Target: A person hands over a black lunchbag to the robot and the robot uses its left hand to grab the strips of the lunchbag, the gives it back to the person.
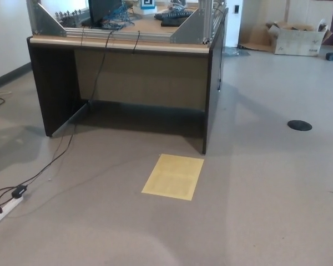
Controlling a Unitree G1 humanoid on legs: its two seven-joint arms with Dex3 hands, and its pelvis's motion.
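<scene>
While no lunchbag, person or robot hand shows anywhere in the head view, the scene lists as follows, left to right. Item: white power strip (4, 206) on the floor (266, 183) at the left edge, a black plug in it, its cable (61, 152) running up over the bench's front edge, likely feeding the equipment there. Item: dark bench (127, 77) with a pale top, carrying an aluminium frame (191, 25), a tangle of blue wires (117, 14) and a keyboard (175, 15) toward its far edge. Item: yellow sheet (173, 176) flat on the floor just before the bench's front right corner, possibly a standing mark. Item: round black floor cap (299, 125), well right of the bench. Item: open cardboard box (297, 36) by the far wall, top right. Whether either robot hand is open, closed or holding anything cannot be told; both lie outside the view. Where the bag is cannot be told either, which fits a moment ahead of the handover as well as one after its return.
</scene>
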